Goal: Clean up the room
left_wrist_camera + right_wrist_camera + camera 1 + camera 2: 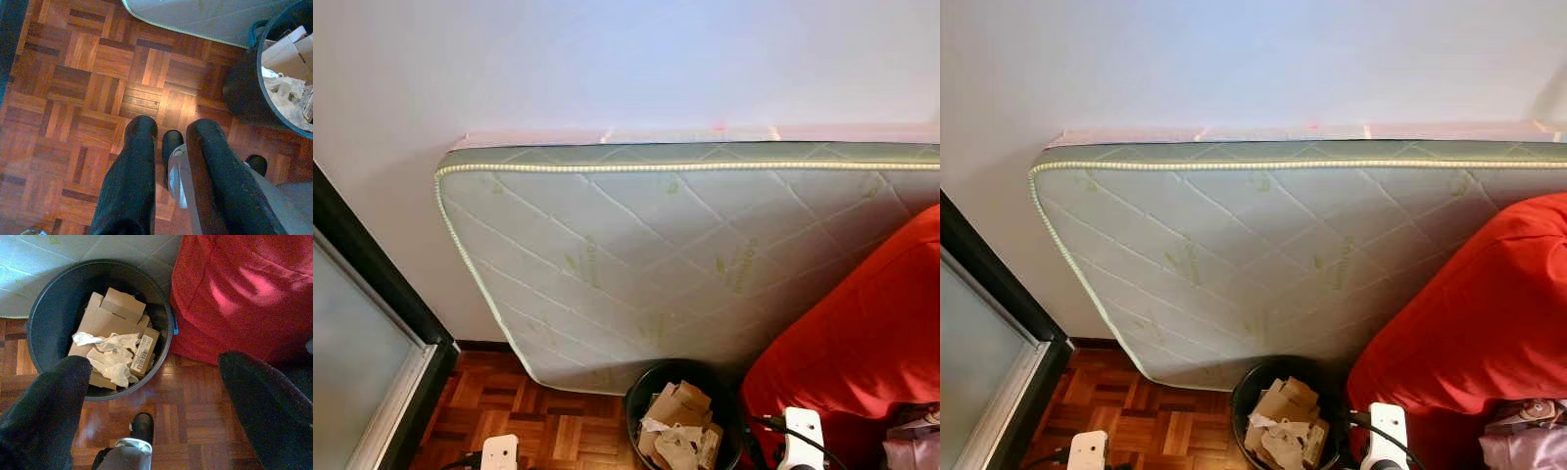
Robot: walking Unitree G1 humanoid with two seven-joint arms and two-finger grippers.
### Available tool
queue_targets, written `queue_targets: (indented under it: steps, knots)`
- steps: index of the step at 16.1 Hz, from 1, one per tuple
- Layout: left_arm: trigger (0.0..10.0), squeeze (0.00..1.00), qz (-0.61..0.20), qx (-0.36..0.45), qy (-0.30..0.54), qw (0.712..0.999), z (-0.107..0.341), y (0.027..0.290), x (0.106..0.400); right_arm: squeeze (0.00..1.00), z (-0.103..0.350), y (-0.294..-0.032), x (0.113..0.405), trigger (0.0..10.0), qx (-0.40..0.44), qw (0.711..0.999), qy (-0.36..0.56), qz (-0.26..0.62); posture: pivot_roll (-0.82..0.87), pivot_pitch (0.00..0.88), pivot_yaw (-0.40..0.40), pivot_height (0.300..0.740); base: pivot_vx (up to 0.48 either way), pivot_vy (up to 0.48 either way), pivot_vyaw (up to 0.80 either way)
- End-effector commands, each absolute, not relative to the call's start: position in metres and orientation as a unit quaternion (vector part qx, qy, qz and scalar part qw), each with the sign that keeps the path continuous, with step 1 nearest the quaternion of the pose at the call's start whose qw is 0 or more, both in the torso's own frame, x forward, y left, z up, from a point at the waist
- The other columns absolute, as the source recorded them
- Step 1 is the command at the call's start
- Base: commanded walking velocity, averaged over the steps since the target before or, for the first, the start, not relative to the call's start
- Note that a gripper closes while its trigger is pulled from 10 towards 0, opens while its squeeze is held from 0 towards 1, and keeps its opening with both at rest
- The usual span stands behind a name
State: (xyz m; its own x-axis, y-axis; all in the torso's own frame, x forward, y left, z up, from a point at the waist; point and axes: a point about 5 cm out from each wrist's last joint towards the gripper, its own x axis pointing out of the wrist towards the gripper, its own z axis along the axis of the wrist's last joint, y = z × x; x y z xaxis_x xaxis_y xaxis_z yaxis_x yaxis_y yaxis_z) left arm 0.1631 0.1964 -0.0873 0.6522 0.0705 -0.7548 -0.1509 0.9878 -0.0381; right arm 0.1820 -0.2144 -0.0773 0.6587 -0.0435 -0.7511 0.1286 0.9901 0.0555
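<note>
Parquet floor (73, 98) of reddish wood blocks runs up to a pale wall (607, 59). Against that wall leans a quilted mattress (656, 255), standing on its long edge with its long axis running sideways along the wall and its top tilted back onto it. At its foot stands a round black bin (54, 298), upright, just beside a red beanbag (244, 289) on the robot's right. Inside the bin lie flattened brown cardboard pieces (105, 316), a small box with a barcode label (143, 352) and crumpled white paper (112, 360).

The right gripper (151, 382) hangs over the floor at the bin's near rim, its two black fingers spread wide and empty. The left gripper (168, 132) hangs over bare parquet beside the bin, fingers a little apart, gripping nothing.
</note>
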Motion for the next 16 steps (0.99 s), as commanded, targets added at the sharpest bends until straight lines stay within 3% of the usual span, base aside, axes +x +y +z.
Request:
queue_targets:
  steps: [1, 14, 16]
  knots:
    - [10.0, 0.00, 0.065, -0.048, 0.420, 0.904, -0.0893, 0.1978, 0.1588, 0.00, -0.0794, -0.2126, 0.1788, 10.0, 0.054, 0.906, 0.418, -0.046, 0.02, 0.000, 0.015, 0.740, 0.000, 0.000, 0.00]
    - [10.0, 0.00, 0.069, -0.048, 0.435, 0.897, -0.0916, 0.1994, 0.1545, 0.00, -0.0800, -0.2099, 0.1787, 10.0, 0.057, 0.905, 0.420, -0.042, 0.02, 0.000, 0.018, 0.740, -0.279, 0.000, 0.00]
    - [10.0, 0.00, 0.070, -0.048, 0.437, 0.896, -0.0920, 0.1996, 0.1538, 0.00, -0.0802, -0.2098, 0.1782, 10.0, 0.057, 0.905, 0.420, -0.042, 0.02, 0.000, 0.020, 0.740, 0.000, 0.000, 0.00]
